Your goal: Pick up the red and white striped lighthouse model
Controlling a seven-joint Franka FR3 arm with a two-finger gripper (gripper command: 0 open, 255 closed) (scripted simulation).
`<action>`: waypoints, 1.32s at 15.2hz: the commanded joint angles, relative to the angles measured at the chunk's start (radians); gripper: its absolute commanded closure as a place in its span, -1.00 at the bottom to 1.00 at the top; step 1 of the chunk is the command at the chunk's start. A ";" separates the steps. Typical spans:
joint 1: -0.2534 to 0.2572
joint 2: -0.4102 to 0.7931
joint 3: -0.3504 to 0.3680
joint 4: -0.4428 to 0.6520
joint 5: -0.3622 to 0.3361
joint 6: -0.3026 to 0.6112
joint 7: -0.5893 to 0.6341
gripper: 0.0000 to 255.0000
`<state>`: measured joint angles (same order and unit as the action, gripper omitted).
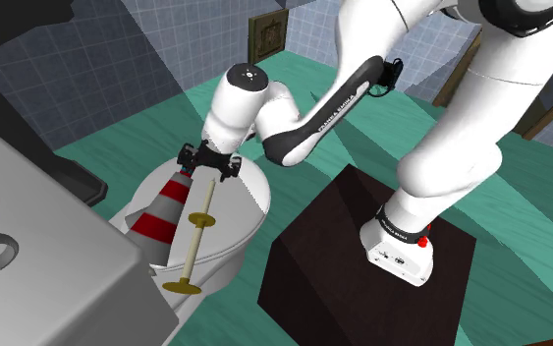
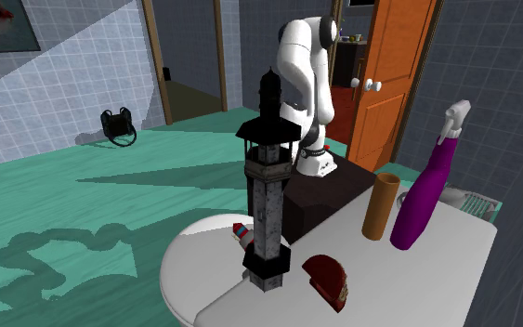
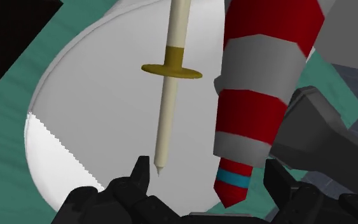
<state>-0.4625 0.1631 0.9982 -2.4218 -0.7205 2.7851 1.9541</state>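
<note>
Claw: gripper [image 1: 208, 167] [image 3: 209, 167] open, fingers [image 3: 139, 177] well apart, gripping nothing.
Claw posn: low over round white top [image 1: 248, 195] [image 3: 95, 95], at the narrow end of the task item.
Task item: red/white striped lighthouse model [image 1: 164, 211] [image 3: 260, 95] [image 2: 241, 234], on the round white top, apparently lying on its side.
Item detail: blue band near the pointed tip; the tip faces the gripper and sits in the gap btwn the fingers, nearer one finger. No contact seen w/ either.
Adjacent item: cream rod [image 1: 197, 236] [image 3: 170, 83] w/ gold disc, just beside the lighthouse model and roughly parallel to it. Its thin tip also lies btwn the fingers, close to the other one.
Foreground, second ext. view: dark tower model [image 2: 267, 186] upright on the nearer rectangular white counter, just in front of the lighthouse model.
Other items, same view: purple spray bottle [image 2: 426, 186] and brown cylinder [image 2: 380, 206] upright, near each other, to that view's right of the tower; small red object [image 2: 327, 279] nearer the camera.
Arm base: on dark stand [image 1: 343, 246], shoulder view's lower right.
Floor: teal [image 1: 146, 138].
Door: orange [image 2: 389, 74], behind the arm in second ext. view.
</note>
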 commanded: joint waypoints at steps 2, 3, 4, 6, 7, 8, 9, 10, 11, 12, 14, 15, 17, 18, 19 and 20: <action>0.201 0.149 -0.192 0.134 -0.298 -0.043 0.310 -1.00; 0.245 0.189 -0.230 0.177 -0.349 -0.058 0.371 -1.00; 0.283 0.227 -0.262 0.220 -0.392 -0.072 0.425 -1.00; 0.343 0.293 -0.310 0.300 -0.456 -0.098 0.509 -1.00; 0.352 0.304 -0.321 0.304 -0.475 -0.095 0.525 -1.00; 0.360 0.315 -0.331 0.307 -0.493 -0.092 0.540 -1.00; 0.369 0.326 -0.341 0.311 -0.512 -0.089 0.556 -1.00; 0.377 0.337 -0.351 0.315 -0.530 -0.086 0.571 -1.00; 0.385 0.348 -0.361 0.320 -0.548 -0.084 0.586 -1.00; 0.393 0.359 -0.370 0.324 -0.566 -0.081 0.601 -1.00; 0.405 0.377 -0.385 0.331 -0.594 -0.077 0.624 -1.00; 0.405 0.377 -0.385 0.331 -0.594 -0.077 0.624 -1.00; 0.405 0.377 -0.384 0.331 -0.593 -0.078 0.624 1.00; 0.405 0.377 -0.385 0.332 -0.593 -0.078 0.624 1.00; 0.406 0.378 -0.385 0.333 -0.594 -0.078 0.624 1.00; 0.406 0.379 -0.386 0.334 -0.595 -0.078 0.625 1.00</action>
<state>-0.0575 0.5409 0.6121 -2.0884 -1.3151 2.7069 2.5785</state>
